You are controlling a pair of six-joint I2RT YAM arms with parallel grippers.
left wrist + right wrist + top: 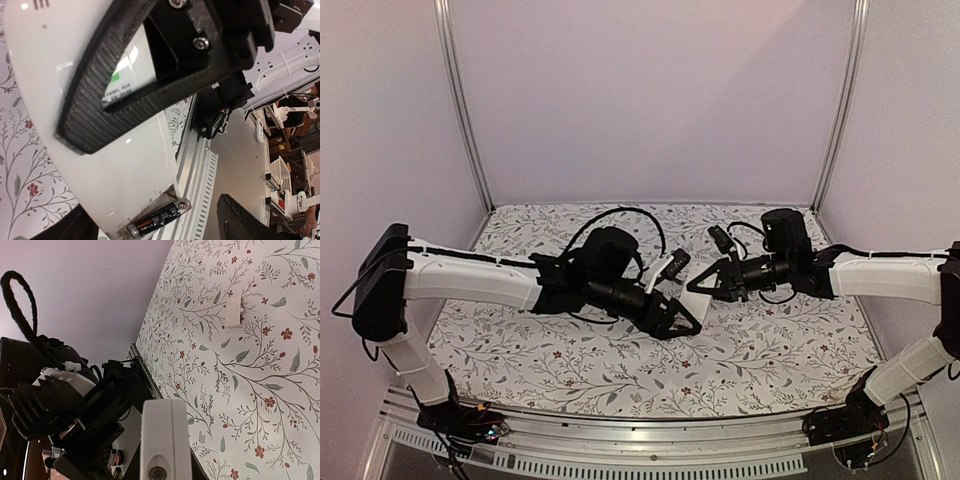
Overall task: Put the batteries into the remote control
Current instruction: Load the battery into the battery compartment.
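The white remote control (700, 280) is held in the air between my two grippers, over the middle of the flowered table. My right gripper (713, 285) is shut on it; the right wrist view shows the remote's end face (164, 440) with its small round emitter between the jaws. In the left wrist view the remote's labelled back (115, 165) takes up the left part of the frame, with a black right-gripper finger (125, 90) pressed on it. One dark battery (157, 220) lies in the open compartment at its lower end. My left gripper (682, 322) is open around that end. The second battery is hidden.
A small plain white cover plate (233, 311) lies flat on the flowered cloth (770, 350), farther back. The aluminium rail (620, 425) runs along the table's near edge. Pale enclosure walls with metal posts (465, 110) close in the back and sides.
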